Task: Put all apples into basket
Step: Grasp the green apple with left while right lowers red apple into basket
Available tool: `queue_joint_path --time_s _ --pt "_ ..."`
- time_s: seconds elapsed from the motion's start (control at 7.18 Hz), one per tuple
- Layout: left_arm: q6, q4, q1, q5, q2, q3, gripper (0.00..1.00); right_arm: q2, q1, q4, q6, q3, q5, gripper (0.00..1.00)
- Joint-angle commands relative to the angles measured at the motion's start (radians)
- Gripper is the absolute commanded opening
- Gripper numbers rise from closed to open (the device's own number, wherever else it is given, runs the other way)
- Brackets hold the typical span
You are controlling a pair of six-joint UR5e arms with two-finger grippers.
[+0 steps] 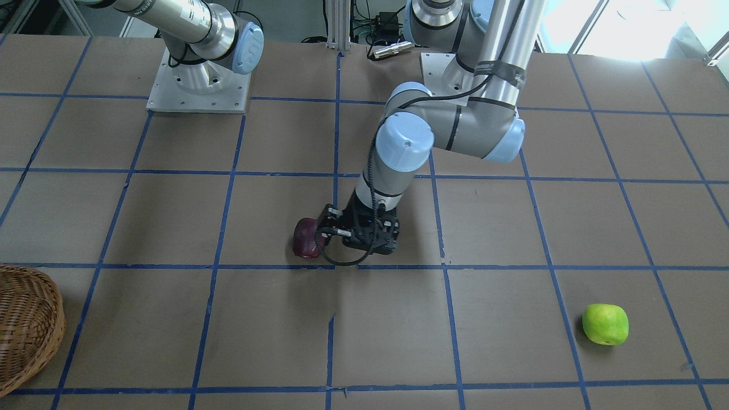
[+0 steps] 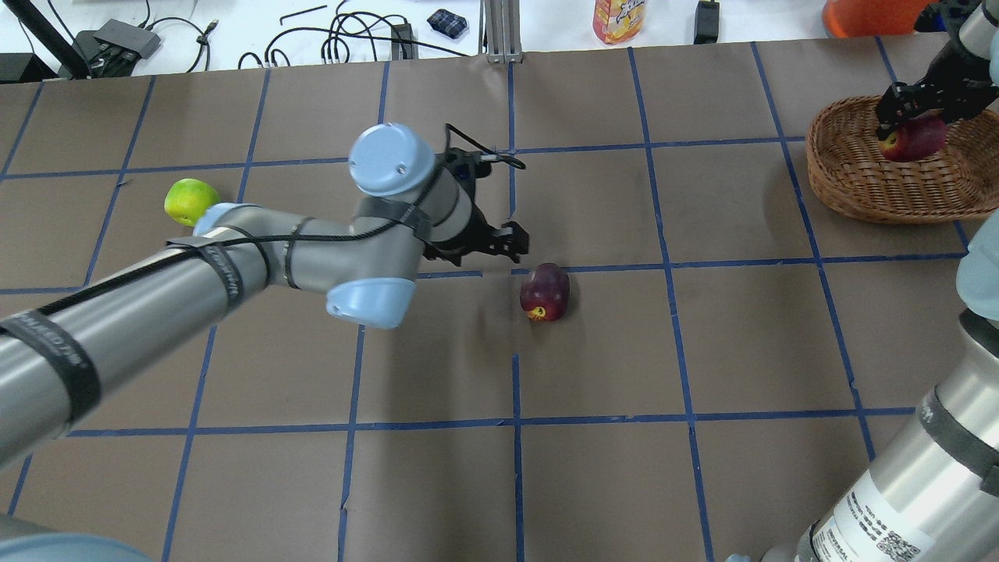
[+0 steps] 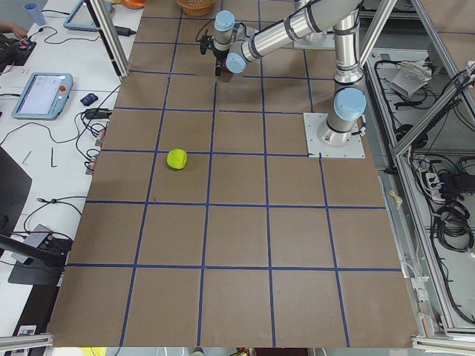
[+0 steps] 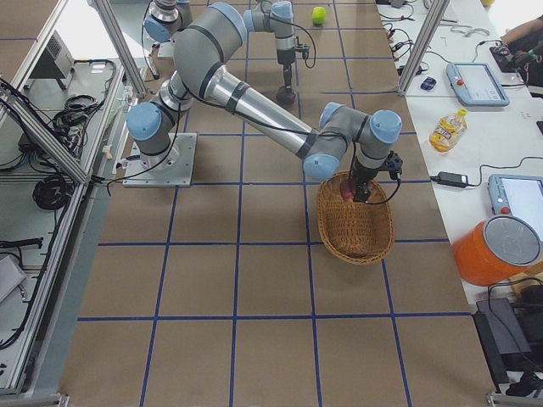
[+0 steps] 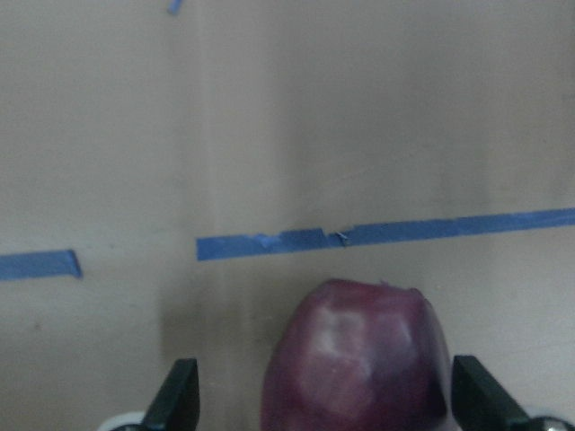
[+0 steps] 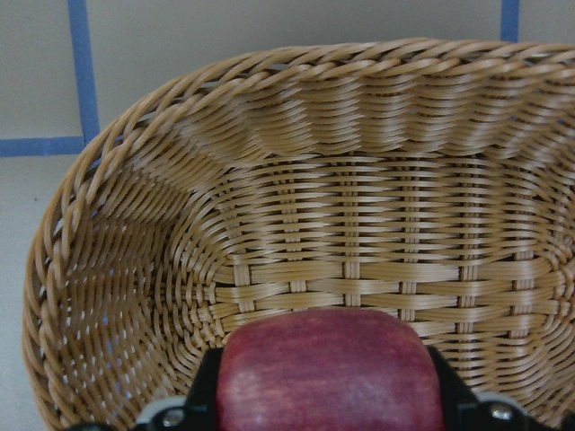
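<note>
A dark red apple (image 2: 545,291) lies on the table near the middle. My left gripper (image 2: 511,240) is open and low beside it. In the left wrist view the apple (image 5: 359,359) sits between the two spread fingers (image 5: 177,395). A green apple (image 2: 190,200) lies far left, behind my left arm. The wicker basket (image 2: 855,183) stands at the far right. My right gripper (image 2: 911,117) is shut on a red apple (image 2: 913,140) and holds it inside the basket's rim. In the right wrist view this apple (image 6: 331,370) hangs over the basket's woven floor (image 6: 359,224).
The table is brown paper with a blue tape grid. Cables, a bottle (image 2: 619,17) and an orange container (image 2: 870,12) lie beyond the far edge. The left arm's elbow (image 2: 375,257) reaches over the table's left middle. The front-facing view shows the basket (image 1: 25,330) at its left edge.
</note>
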Motion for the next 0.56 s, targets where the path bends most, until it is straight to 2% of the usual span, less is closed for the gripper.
queue_joint_path --time_s 0.0,0.14,0.28,0.42 --pt "0.404 -0.244 0.300 0.028 0.078 0.010 1.00 0.037 -0.056 -0.103 -0.119 0.000 0.004 0.01" --pt "0.546 -0.316 0.467 0.036 0.068 0.038 1.00 0.066 -0.098 -0.131 -0.169 -0.012 0.012 0.01" --pt "0.640 -0.326 0.530 0.140 0.036 0.125 1.00 0.077 -0.112 -0.148 -0.179 -0.026 0.044 0.06" --pt "0.732 -0.343 0.532 0.311 -0.013 0.232 1.00 0.096 -0.139 -0.149 -0.205 -0.051 0.054 0.10"
